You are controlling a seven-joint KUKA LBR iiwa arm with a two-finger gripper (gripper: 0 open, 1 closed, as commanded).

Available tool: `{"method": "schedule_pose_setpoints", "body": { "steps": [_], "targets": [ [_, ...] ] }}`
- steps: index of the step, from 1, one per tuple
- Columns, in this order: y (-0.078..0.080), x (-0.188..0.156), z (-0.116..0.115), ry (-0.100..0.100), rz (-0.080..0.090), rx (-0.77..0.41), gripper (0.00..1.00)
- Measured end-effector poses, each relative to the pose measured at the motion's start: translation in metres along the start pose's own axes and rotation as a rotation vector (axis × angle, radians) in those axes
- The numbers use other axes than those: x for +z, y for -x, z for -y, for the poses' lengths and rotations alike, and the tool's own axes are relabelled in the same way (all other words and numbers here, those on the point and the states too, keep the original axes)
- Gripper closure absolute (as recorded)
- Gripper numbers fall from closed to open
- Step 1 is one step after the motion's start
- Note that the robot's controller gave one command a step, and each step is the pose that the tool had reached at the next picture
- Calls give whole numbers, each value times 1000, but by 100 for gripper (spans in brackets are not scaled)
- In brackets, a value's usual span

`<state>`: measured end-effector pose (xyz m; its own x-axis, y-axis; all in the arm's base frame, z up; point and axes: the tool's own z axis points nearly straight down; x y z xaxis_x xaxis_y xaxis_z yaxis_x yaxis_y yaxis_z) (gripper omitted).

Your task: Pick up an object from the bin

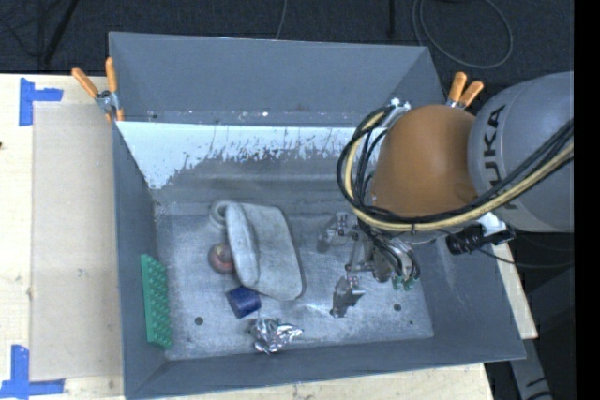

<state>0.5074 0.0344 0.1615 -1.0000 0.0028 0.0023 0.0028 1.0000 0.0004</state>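
Observation:
My gripper [339,267] hangs low over the right half of the bin floor, under the arm's wrist. Its two fingers stand apart, one finger [330,235] toward the back and the other toward the front, with only bare bin floor between them. Just left of it lies a grey, folded, cloth-like thing [267,250], a short gap away from the fingers. A small blue block [243,301] sits at that thing's front edge. A crumpled piece of silver foil [273,333] lies near the front wall, to the front left of the gripper.
A reddish-brown ball [221,259] rests against the grey thing's left side. A green toothed strip [155,300] lies along the left wall. The arm with its orange cover and cables hangs over the bin's right side.

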Motion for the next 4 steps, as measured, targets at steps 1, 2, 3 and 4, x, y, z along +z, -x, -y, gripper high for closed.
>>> {"method": "schedule_pose_setpoints", "body": {
  "steps": [1, 2, 3, 4],
  "targets": [
    [-30, 54, -92, 1, -3, -244, 0],
    [-22, 89, -114, -1, 8, -389, 0],
    [0, 90, -129, -1, 3, -498, 0],
    [-12, 91, -151, -1, 5, -599, 0]
  ]
}}
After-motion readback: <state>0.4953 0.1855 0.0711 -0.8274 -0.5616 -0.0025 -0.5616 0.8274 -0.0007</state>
